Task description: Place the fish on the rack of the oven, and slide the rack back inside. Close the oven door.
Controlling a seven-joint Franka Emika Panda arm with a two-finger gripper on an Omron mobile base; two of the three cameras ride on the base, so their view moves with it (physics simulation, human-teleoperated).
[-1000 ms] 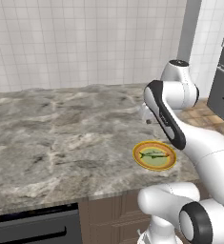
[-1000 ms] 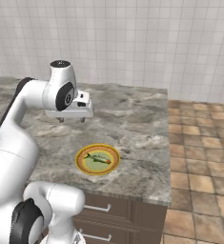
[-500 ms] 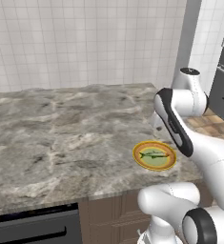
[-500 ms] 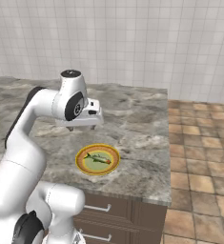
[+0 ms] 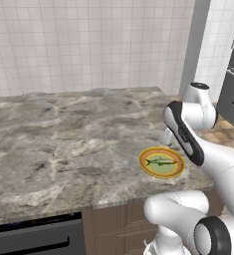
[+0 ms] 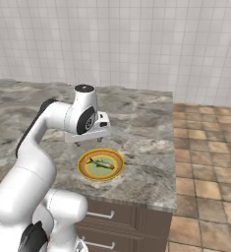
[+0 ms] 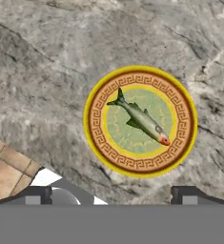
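Since 1 s ago the arm has been swung fwd and rightward, so the gripper [image 6: 87,141] is now carried over the near edge of the plate [image 6: 118,170]; plate and fish unmoved.

Left base view: fish [image 5: 159,162] is seen lying on the orange-rimmed plate [image 5: 145,167] near the counter [image 5: 63,144] front-right corner. Oven [image 5: 36,239] front glimpsed below-left.

Right base view: gripper is held just above the plate's far side, apart from the fish [image 6: 101,164]. Step judged: approach for pickup, nothing grasped.

Hand view: fish [image 7: 142,118] lies diagonal, slender, grey-green, reddish snout. Finger tips [image 7: 37,194] are set wide. Next: descent, wrist aligned across the body.
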